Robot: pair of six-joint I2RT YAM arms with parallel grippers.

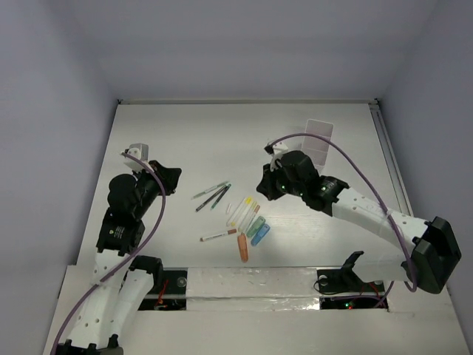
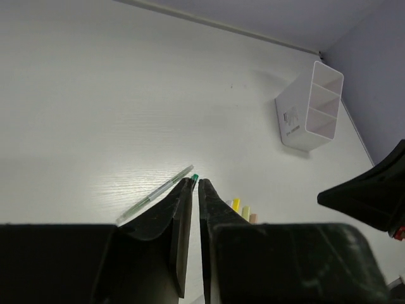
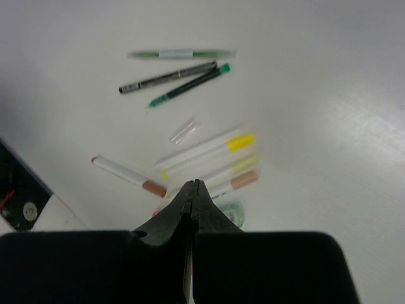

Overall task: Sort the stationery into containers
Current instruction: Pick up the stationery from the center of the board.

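From the right wrist everything is soft, and the right gripper (image 3: 193,185) covers most of the stubby green piece (image 3: 233,212) at 5 o'clock. From the left wrist the left gripper (image 2: 195,185) hides the markers (image 2: 235,204) but for their cap ends, and the right arm (image 2: 370,196) is cut off at 3 o'clock. Overhead, the white box (image 1: 319,139) at 2 o'clock is partly hidden by the right arm and barely shows its dividers.

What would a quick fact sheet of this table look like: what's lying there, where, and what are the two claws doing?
Container: white plastic box with dividers, far right on the white table; nothing visible inside
Loose on table: thin dark and green pens, white markers with yellow caps, red-tipped white pen, stubby orange piece, green piece, blue piece
Left gripper: slightly open, empty
Right gripper: shut, empty, near the markers
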